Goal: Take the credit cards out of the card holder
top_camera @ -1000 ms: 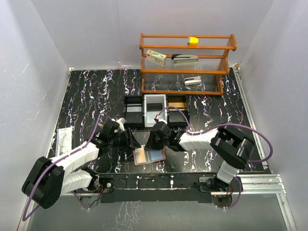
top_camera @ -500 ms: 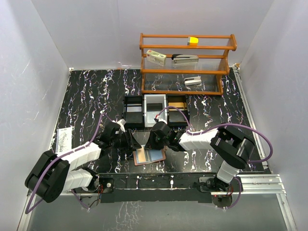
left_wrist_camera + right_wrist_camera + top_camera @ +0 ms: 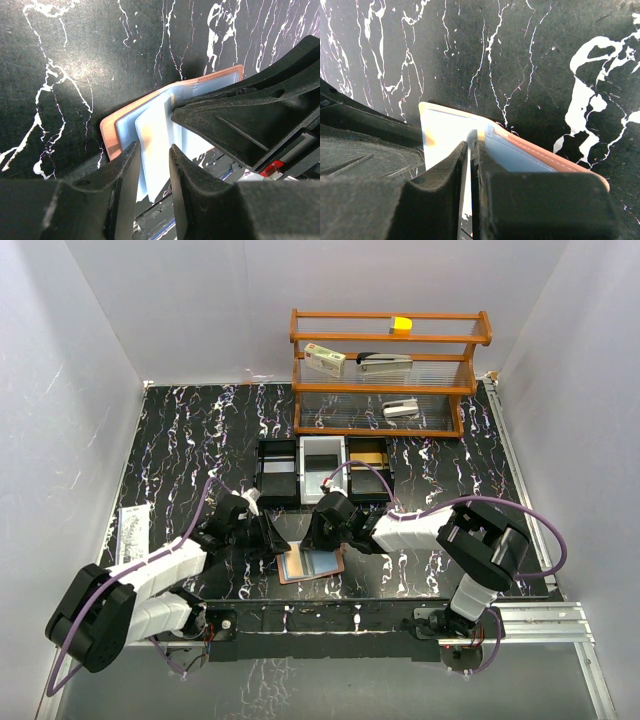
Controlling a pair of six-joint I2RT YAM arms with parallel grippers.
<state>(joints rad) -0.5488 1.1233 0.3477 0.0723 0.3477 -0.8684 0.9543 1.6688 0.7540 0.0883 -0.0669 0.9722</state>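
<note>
- top view?
- card holder (image 3: 310,565) lay open on the table (image 3: 200,440), long axis left-right.
- left wrist?
- left gripper (image 3: 152,150) narrowly parted, astride a pale card (image 3: 155,127).
- right wrist?
- right gripper (image 3: 471,147) pinched that card's edge tight.

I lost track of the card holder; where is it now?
Top view: the card holder lies open, centre front, at the tips of the left gripper and right gripper.

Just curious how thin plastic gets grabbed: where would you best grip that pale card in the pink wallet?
Grip the card by its free end, which pokes out of the wallet toward the left gripper. Come from that side and pinch the flat faces; the rest is tucked inside, so it likely only slides out that way.
</note>
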